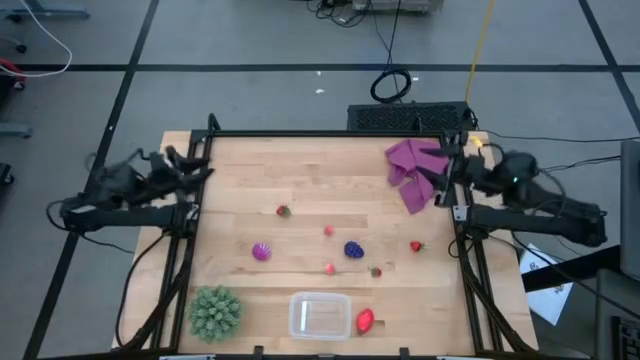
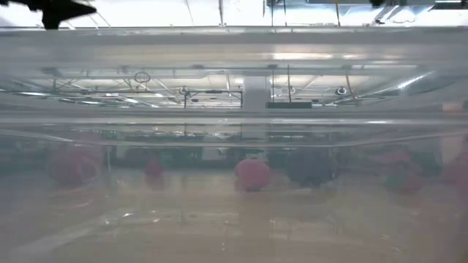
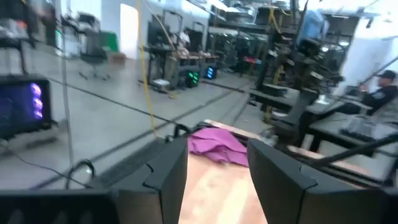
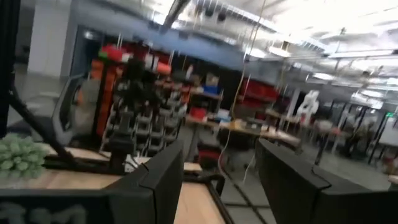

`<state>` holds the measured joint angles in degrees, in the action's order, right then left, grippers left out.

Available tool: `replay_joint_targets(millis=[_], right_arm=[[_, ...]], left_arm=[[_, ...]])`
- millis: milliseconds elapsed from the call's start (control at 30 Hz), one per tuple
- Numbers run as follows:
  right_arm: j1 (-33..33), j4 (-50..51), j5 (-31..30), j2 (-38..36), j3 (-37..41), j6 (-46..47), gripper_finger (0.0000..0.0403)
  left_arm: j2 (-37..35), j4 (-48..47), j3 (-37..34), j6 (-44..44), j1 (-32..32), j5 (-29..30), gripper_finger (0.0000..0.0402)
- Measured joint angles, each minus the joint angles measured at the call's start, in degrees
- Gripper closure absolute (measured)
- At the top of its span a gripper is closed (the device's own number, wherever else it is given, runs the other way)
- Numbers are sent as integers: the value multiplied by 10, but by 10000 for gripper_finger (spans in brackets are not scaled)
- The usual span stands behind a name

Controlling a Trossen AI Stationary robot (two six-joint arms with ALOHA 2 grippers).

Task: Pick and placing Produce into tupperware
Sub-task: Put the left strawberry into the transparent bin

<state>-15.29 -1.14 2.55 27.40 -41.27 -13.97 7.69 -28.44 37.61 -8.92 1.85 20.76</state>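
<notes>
Tupperware (image 1: 319,315) sits empty at the middle of the counter's (image 1: 250,180) near edge, its clear wall filling my low view. Just to its right lies a red strawberry (image 1: 365,320), and at the near-left corner I see the spiky green ball (image 1: 215,311), apart from the box.

Beyond the box the rest of the produce is strewn across the middle of the counter with bare wood between the pieces: a tiny pink-red piece (image 1: 330,268), a small strawberry (image 1: 376,271), the magenta ball (image 1: 261,252), the dark purple grape bunch (image 1: 354,249), another strawberry (image 1: 416,246) toward the right edge, a second pink piece (image 1: 328,231), and a strawberry (image 1: 283,210) farthest back.

The far half is open wood up to the purple cloth (image 1: 414,171) bunched at the far-right corner.

My left gripper (image 1: 200,168) hangs over the left edge, my right gripper (image 1: 448,180) over the right edge beside the cloth. On both, the fingers stand apart with nothing between them.
</notes>
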Motion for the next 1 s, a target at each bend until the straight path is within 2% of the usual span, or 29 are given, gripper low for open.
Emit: replay_joint_targets(millis=[100, 200, 333, 500, 667, 833, 1000], right_arm=[[0, 98, 0, 68, -98, 15, 216], [0, 219, -10, 142, -172, 52, 216], [1, 327, -11, 235, -220, 107, 216], [16, 343, -10, 320, -221, 116, 216], [27, 344, -10, 375, -221, 116, 216], [30, 352, -9, 393, -221, 119, 216], [44, 378, -5, 388, -218, 168, 216]], left_arm=[[43, -55, 64, -13, 0, -11, 229], [102, -92, 96, -33, 0, -12, 229], [196, -156, 118, -77, 0, -30, 229], [296, -178, 125, -93, 0, -66, 229], [359, -182, 125, -94, 0, -92, 229], [378, -182, 125, -99, 0, -92, 229], [378, -183, 125, -127, -8, -107, 229]])
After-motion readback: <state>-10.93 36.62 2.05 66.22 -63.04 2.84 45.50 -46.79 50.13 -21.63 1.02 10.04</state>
